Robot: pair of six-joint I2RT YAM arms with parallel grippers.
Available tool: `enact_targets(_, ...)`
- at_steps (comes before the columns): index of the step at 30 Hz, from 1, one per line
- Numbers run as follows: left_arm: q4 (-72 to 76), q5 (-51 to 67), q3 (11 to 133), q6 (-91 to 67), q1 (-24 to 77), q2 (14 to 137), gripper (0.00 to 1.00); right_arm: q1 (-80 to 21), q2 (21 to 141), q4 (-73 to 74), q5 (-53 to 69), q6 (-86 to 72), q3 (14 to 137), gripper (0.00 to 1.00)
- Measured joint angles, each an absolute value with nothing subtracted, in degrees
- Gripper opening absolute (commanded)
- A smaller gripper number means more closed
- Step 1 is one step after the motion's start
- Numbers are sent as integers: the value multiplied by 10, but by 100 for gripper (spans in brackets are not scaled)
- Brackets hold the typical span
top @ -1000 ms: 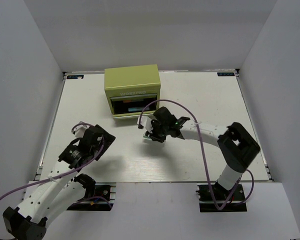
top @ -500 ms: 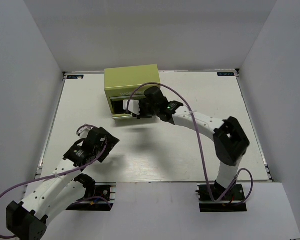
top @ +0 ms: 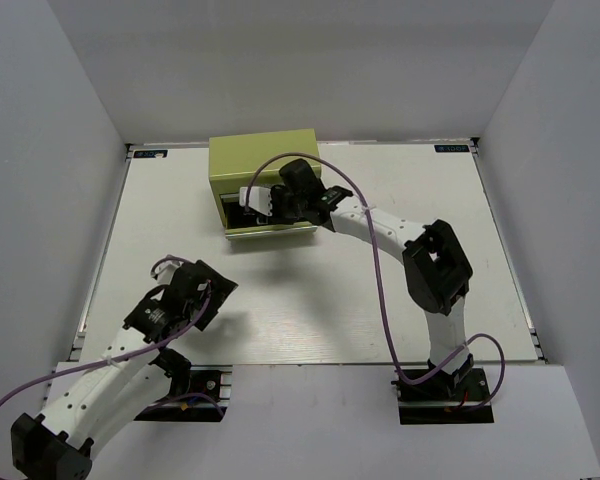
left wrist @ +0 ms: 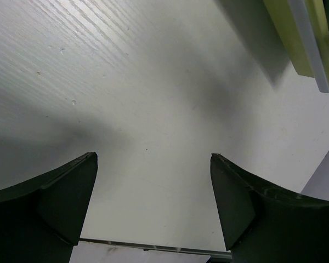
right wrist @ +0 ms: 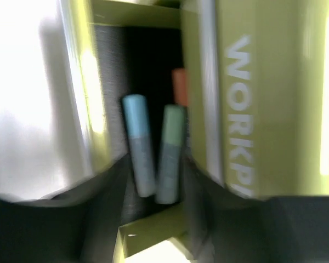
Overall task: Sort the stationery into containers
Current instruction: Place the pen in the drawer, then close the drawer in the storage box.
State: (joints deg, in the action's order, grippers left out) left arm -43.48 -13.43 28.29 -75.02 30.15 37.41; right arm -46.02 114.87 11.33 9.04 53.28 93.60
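Olive-green chest (top: pixel 265 165) stands at the far side of a white table (top: pixel 400 300); the right gripper (top: pixel 252 200) reaches into its open drawer (right wrist: pixel 88 82); blur hides whether it grasps anything. Inside the drawer lie a light blue marker (right wrist: pixel 138 145) and a green-capped marker (right wrist: pixel 170 153) side by side, an orange cap (right wrist: pixel 179 87) beyond them; the left gripper (left wrist: pixel 153 159) hangs spread wide and unladen over bare table, near the front edge.
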Motion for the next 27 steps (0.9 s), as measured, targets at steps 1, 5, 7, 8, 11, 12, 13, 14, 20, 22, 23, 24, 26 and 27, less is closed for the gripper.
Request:
enact_targets(1,-435,-135,281,-751,302,374,94,-457,1147,122,107,529,936,29)
enact_targets(5,-433,-135,278,-753,302,377,94,-446,1130,184,204,535,936,0)
enact_targets(7,-433,-136,278,-753,302,380,94,-443,1123,224,256,550,937,0)
enact_targets(8,-433,-136,278,-753,302,381,94,-442,1122,243,274,560,940,0)
enact_targets(11,-433,-137,278,-755,302,385,94,-443,1138,320,320,598,977,0)
enact_targets(12,-433,-137,278,-755,302,386,94,-443,1148,337,328,609,992,0)
enact_targets(13,-433,-138,278,-755,302,386,94,-444,1157,351,334,619,1006,0)
enact_targets(14,-433,-139,278,-755,302,386,94,-445,1166,365,337,627,1017,0)
enact_targets(20,-433,-142,278,-755,302,385,94,-449,1209,384,306,634,1028,0)
enact_targets(22,-433,-142,278,-755,302,385,94,-451,1227,382,287,629,1030,0)
enact_targets(23,-433,-142,278,-755,302,385,94,-451,1234,378,276,622,1030,0)
enact_targets(24,-433,-142,278,-755,302,385,94,-451,1241,371,264,616,1030,0)
enact_targets(26,-433,-142,278,-755,302,383,94,-453,1248,351,235,598,1028,0)
enact_targets(27,-433,-142,278,-755,302,382,94,-454,1249,335,218,587,1025,0)
